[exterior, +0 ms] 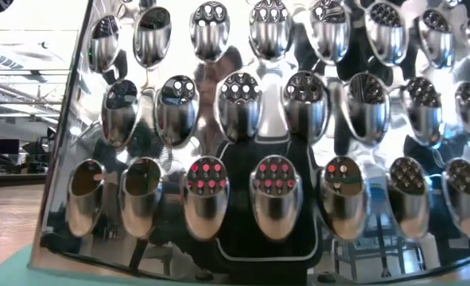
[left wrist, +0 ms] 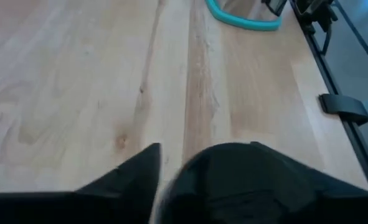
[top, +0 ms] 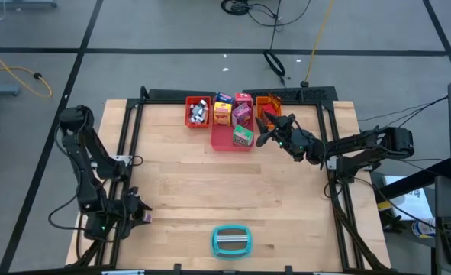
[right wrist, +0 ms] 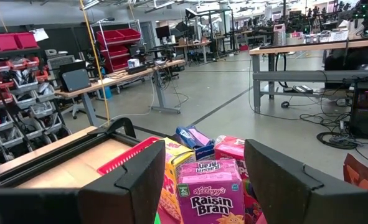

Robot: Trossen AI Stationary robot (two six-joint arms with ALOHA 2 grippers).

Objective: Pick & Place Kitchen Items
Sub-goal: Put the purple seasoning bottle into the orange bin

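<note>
My right gripper [top: 265, 131] hangs over the far end of the table [top: 233, 195], right by the pink tray [top: 223, 143] that is partly filled with kitchen items [top: 236, 114]. More small things sit in the red tray [top: 188, 113] next to it, and an orange tray [top: 271, 99] is at the far right. The boxes are squeezed close together. I think that is the danger. If I come down crooked, a finger could land on top of a box, tip it over, or push the ones beside it out of the tray. I could also grab two at once.

In the right wrist view my two fingers [right wrist: 140, 177] stand apart with nothing between them. The purple Raisin Bran box [right wrist: 210, 196] sits just past them, in the gap, but I am not touching it.

My left gripper [top: 137, 214] waits low at the near left corner of the table, close to the wood. It holds nothing that I can see, and it is a little over half open. The teal grater [top: 231, 240] lies near the front edge, well apart from both.
</note>
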